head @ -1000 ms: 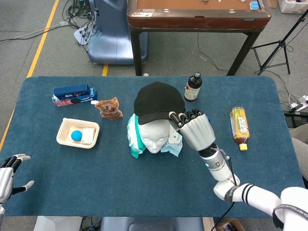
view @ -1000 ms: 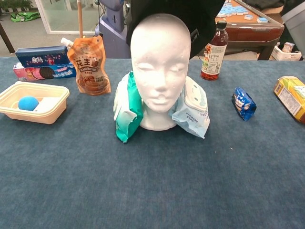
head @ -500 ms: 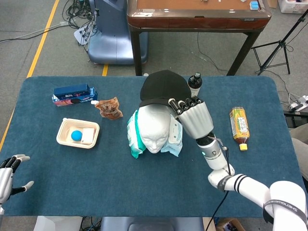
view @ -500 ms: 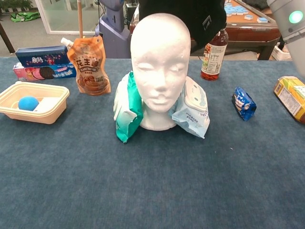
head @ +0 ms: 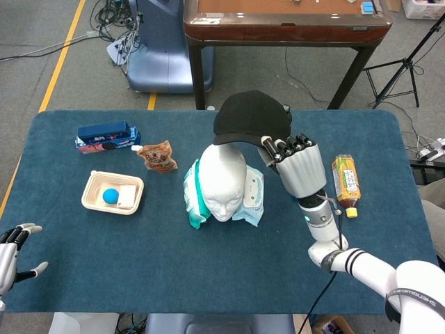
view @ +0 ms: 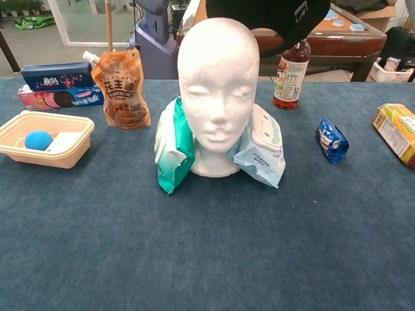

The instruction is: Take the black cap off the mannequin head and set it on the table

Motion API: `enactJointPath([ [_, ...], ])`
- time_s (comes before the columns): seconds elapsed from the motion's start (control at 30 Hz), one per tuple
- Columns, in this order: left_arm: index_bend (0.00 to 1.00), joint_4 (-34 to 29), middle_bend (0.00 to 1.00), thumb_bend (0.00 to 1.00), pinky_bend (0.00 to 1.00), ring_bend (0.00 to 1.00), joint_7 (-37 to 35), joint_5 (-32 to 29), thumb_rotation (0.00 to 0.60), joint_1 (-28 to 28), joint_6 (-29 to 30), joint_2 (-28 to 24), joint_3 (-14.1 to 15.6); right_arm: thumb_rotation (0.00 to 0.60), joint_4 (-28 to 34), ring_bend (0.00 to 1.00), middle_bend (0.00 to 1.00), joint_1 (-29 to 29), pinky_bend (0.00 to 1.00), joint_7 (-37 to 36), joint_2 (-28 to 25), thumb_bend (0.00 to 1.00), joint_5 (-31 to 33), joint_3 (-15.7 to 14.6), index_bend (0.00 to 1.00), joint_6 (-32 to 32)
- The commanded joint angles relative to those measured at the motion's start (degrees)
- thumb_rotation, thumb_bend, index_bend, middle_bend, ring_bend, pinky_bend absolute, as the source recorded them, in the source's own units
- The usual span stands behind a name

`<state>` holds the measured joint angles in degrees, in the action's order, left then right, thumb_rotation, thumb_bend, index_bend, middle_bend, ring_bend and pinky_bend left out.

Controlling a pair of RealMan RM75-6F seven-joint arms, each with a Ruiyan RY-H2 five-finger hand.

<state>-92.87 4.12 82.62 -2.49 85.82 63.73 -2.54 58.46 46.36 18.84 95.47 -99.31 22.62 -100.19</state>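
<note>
Cap status: black cap (head: 252, 116) is now clear of the mannequin head (head: 222, 180), lifted up and back-right versus a second ago, when it was already off the crown. Half a second ago it was off the head too. Chest view agrees: cap (view: 275, 19) hangs above and right of the bare white scalp (view: 217, 84), no contact visible.

Right robot hand (head: 295, 165) holds the cap by its right edge, fingers curled over the rim, arm risen with it. Left robot hand (head: 12, 249) sits at the near-left desk edge, fingers apart, holding nothing, unchanged.

Meaning: removal step looks done. What remains is carrying the cap to a bare patch of desk and letting go. Near side in front of the head looks like the roomiest spot. Risk: brim snagging the bottle behind it on the way.

Desk (head: 208, 271): dark blue cloth cover. Wipes packs (view: 172, 152) lean against both sides of the head's base. Left: beige tray (head: 112, 193) with a blue ball (head: 110, 195), orange pouch (head: 157, 155), blue biscuit box (head: 108, 136). Right: small blue packet (view: 332, 139), yellow drink bottle (head: 345, 182) lying flat. Dark sauce bottle (view: 289, 74) stands behind the head, mostly hidden by the cap in the head view.

Room: grey floor, yellow tape line (head: 61, 56), cable clutter, blue machine base (head: 160, 49), brown wooden table (head: 285, 17), tripod legs (head: 400, 69) far right.
</note>
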Motion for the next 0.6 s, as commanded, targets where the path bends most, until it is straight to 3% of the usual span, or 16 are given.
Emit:
enactJointPath([
  [0.03,0.29,0.0,0.26,0.06,0.43,0.26,0.3,0.0,0.600,0.0,0.0,0.1,0.0,0.600,2.6,0.98,1.00,-2.6,1.00,1.3,-3.0,0.43,-1.4,-1.7,0.78,-2.6],
  [0.27,0.29,0.0,0.26,0.06,0.43,0.26,1.0,-0.1,0.600,-0.2,-0.3,0.4,0.0,0.600,4.0,0.98,1.00,-7.3,1.00,1.6,-7.4,0.43,-2.2,-4.5,0.78,-5.3],
  [0.6,0.29,0.1,0.26,0.06,0.43,0.26,1.7,-0.5,0.600,-0.5,-1.0,0.6,-0.1,0.600,-4.8,0.97,1.00,-10.6,1.00,-3.6,-6.8,0.43,0.9,-6.9,0.78,-4.3],
])
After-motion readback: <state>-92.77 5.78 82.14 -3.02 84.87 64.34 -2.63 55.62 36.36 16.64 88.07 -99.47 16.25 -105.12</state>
